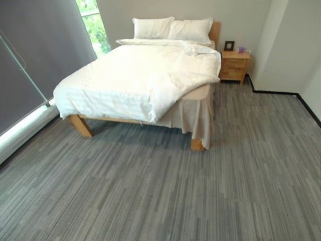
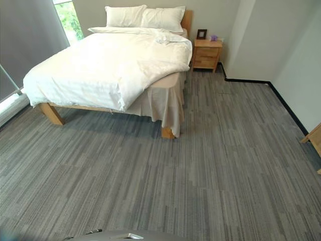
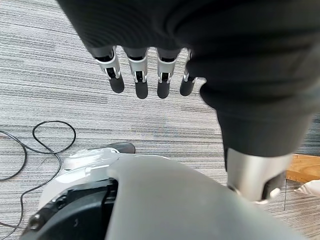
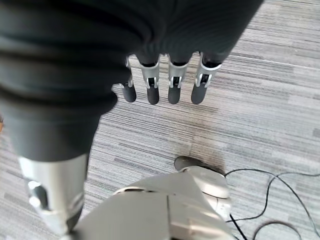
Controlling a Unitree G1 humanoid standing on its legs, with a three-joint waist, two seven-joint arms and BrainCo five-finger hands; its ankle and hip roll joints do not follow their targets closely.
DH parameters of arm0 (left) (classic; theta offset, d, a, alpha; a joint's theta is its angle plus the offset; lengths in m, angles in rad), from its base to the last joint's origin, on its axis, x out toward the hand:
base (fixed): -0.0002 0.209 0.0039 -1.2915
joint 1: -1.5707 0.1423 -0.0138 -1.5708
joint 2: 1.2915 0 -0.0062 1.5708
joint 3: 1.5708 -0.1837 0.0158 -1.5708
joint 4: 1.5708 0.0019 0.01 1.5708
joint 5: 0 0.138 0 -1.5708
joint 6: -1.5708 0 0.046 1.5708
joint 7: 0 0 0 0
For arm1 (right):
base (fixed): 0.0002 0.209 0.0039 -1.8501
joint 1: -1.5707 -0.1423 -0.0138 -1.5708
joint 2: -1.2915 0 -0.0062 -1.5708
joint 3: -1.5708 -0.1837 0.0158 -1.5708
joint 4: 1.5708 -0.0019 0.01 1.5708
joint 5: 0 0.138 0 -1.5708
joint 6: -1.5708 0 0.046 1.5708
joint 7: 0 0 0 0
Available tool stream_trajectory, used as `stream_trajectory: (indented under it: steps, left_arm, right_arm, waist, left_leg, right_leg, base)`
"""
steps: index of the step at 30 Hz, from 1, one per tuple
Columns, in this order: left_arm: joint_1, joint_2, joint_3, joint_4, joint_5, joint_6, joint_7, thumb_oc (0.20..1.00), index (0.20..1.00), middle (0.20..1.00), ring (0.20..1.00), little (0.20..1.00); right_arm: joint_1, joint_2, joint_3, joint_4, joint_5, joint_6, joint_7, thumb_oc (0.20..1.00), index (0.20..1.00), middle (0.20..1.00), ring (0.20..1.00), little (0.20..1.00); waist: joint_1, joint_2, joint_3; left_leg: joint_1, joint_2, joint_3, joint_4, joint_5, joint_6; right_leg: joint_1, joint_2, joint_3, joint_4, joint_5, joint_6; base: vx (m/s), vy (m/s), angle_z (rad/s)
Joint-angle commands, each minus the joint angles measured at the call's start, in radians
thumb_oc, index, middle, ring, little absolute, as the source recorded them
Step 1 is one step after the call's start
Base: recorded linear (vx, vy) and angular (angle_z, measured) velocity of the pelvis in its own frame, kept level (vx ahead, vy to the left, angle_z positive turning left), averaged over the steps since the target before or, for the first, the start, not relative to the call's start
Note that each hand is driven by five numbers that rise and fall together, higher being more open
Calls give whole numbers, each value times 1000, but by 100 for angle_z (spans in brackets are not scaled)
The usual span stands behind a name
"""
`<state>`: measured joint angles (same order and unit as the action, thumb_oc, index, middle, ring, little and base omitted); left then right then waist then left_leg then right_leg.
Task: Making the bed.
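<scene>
While the bed (image 1: 140, 95) stands well across the grey carpet (image 1: 160, 191) from the robot, nothing on it is being touched. A white duvet (image 1: 135, 75) is spread over the mattress, but unevenly — it is bunched and folded back toward the nightstand side, so that the beige sheet (image 1: 198, 108) hangs exposed at the foot corner nearest the nightstand (image 1: 234, 65). Two pillows (image 1: 173, 27) are propped against the headboard, beside the nightstand.

The left robot hand (image 3: 145, 75) is seen in its wrist view hanging over the carpet, fingers straight and relaxed, nothing held. The right robot hand (image 4: 165, 80) is likewise released and empty over the carpet.

The task appears barely begun; the bed must first be approached. From here, the main risk is judged to be the hanging sheet at the foot corner — if that corner is approached too closely, the cloth could be caught or trodden on and dragged off the mattress. A pull on the bunched duvet from one side alone could also slide it further toward the window (image 1: 93, 25) side instead of squaring it.
</scene>
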<state>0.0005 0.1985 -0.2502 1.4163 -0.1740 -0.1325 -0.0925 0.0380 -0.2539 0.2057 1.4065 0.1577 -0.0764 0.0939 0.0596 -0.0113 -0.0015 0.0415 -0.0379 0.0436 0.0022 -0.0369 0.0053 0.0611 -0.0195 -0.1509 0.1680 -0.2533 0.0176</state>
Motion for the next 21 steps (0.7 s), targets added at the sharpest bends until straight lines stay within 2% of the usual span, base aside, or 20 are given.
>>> stream_trajectory:
  steps: [1, 2, 3, 4, 5, 6, 7, 9, 11, 13, 14, 16, 18, 21]
  left_arm:
    - [-64, -1, 16, 27, 25, -25, 11, 1000, 1000, 1000, 1000, 1000]
    - [-66, 1, 26, 27, 8, -27, 14, 1000, 1000, 1000, 1000, 1000]
    - [-74, 10, 51, 7, -51, -40, 27, 1000, 1000, 1000, 1000, 1000]
    - [-74, 10, 51, 7, -51, -40, 27, 1000, 1000, 1000, 1000, 1000]
    - [-93, 31, 96, -36, -158, -57, 50, 1000, 1000, 1000, 1000, 1000]
    - [-92, 32, 96, -37, -158, -57, 50, 1000, 1000, 1000, 1000, 1000]
    - [-104, 50, 104, -74, -176, -61, 74, 1000, 1000, 1000, 1000, 1000]
    - [-104, 82, 78, -242, -191, -81, 85, 1000, 1000, 1000, 1000, 1000]
    - [-103, 129, 49, -409, -207, -70, 88, 1000, 1000, 1000, 1000, 1000]
    - [-96, 213, 46, -743, -247, -55, 91, 1000, 1000, 1000, 1000, 1000]
    - [-94, 214, 47, -747, -247, -53, 91, 1000, 1000, 1000, 1000, 1000]
    - [-60, 251, 79, -944, -255, -57, 99, 1000, 1000, 1000, 1000, 1000]
    - [-32, 248, 109, -1069, -280, -72, 100, 1000, 1000, 1000, 1000, 1000]
    - [-42, 226, 102, -1061, -263, -75, 111, 1000, 1000, 1000, 1000, 1000]
  right_arm:
    - [-43, 21, 28, 18, 33, -27, 0, 1000, 1000, 1000, 1000, 1000]
    - [-43, 24, 24, 16, 52, -29, -1, 1000, 1000, 1000, 1000, 1000]
    - [-48, 28, -11, -10, 144, -42, 0, 1000, 1000, 1000, 1000, 1000]
    - [-48, 28, -11, -10, 144, -42, 0, 1000, 1000, 1000, 1000, 1000]
    - [-56, 24, -77, -122, 300, -75, 0, 1000, 1000, 1000, 1000, 1000]
    - [-55, 24, -76, -123, 300, -74, -1, 1000, 1000, 1000, 1000, 1000]
    - [-48, 17, -99, -244, 326, -87, -30, 1000, 1000, 1000, 1000, 1000]
    - [-28, -19, -110, -419, 311, -101, -52, 1000, 1000, 1000, 1000, 1000]
    - [-38, -73, -100, -553, 272, -91, -70, 1000, 1000, 1000, 1000, 1000]
    - [-53, -139, -110, -744, 244, -75, -92, 1000, 1000, 1000, 1000, 1000]
    - [-52, -138, -110, -745, 244, -74, -93, 1000, 1000, 1000, 1000, 1000]
    - [-39, -161, -127, -899, 232, -76, -100, 1000, 1000, 1000, 1000, 1000]
    - [-14, -161, -131, -1029, 216, -83, -89, 1000, 1000, 1000, 1000, 1000]
    - [-8, -160, -103, -1041, 192, -81, -77, 1000, 1000, 1000, 1000, 1000]
  waist:
    - [15, -50, -12]
    - [18, -51, -13]
    - [19, -50, -15]
    - [19, -50, -14]
    - [7, -43, -13]
    - [7, -43, -12]
    - [-3, -38, -11]
    - [-18, -27, -10]
    - [-23, -21, -10]
    - [-21, -16, -6]
    - [-21, -16, -6]
    - [-18, -17, -3]
    - [-16, -21, 1]
    - [-16, -26, 7]
  left_leg:
    - [29, 8, -81, -67, 53, 5]
    - [30, 8, -83, -68, 54, 5]
    - [31, 8, -84, -68, 54, 3]
    - [32, 8, -85, -68, 53, 3]
    - [32, 9, -79, -67, 55, 1]
    - [33, 9, -79, -67, 54, 1]
    - [34, 11, -72, -67, 55, 0]
    - [32, 13, -64, -70, 59, -2]
    - [30, 14, -61, -70, 62, -3]
    - [22, 15, -65, -71, 71, -3]
    - [23, 15, -65, -71, 71, -3]
    - [19, 16, -69, -70, 74, -3]
    - [18, 16, -71, -72, 73, -2]
    - [21, 17, -72, -71, 71, -2]
  right_leg:
    - [55, -101, -9, -228, 287, 99]
    - [57, -101, -10, -230, 286, 99]
    - [61, -100, -13, -230, 284, 99]
    - [61, -100, -13, -230, 284, 99]
    - [57, -98, -6, -228, 283, 99]
    - [58, -98, -6, -228, 282, 99]
    - [54, -97, 0, -226, 282, 99]
    - [46, -95, 5, -224, 284, 101]
    - [42, -95, 5, -221, 285, 102]
    - [38, -95, -1, -222, 291, 104]
    - [38, -95, -2, -222, 291, 104]
    - [36, -95, -6, -223, 292, 105]
    - [37, -94, -6, -225, 291, 106]
    - [43, -93, -4, -230, 291, 104]
  base:
    - [0, 0, 0]
    - [0, 0, 0]
    - [0, 0, 0]
    - [3, -4, 4]
    - [-10, 5, 3]
    - [0, 0, 0]
    - [-24, 10, -3]
    - [-35, 18, -7]
    - [-39, 16, -8]
    - [-43, -1, -5]
    - [0, 0, 0]
    - [0, 0, 0]
    - [0, 0, 0]
    - [0, 0, 0]
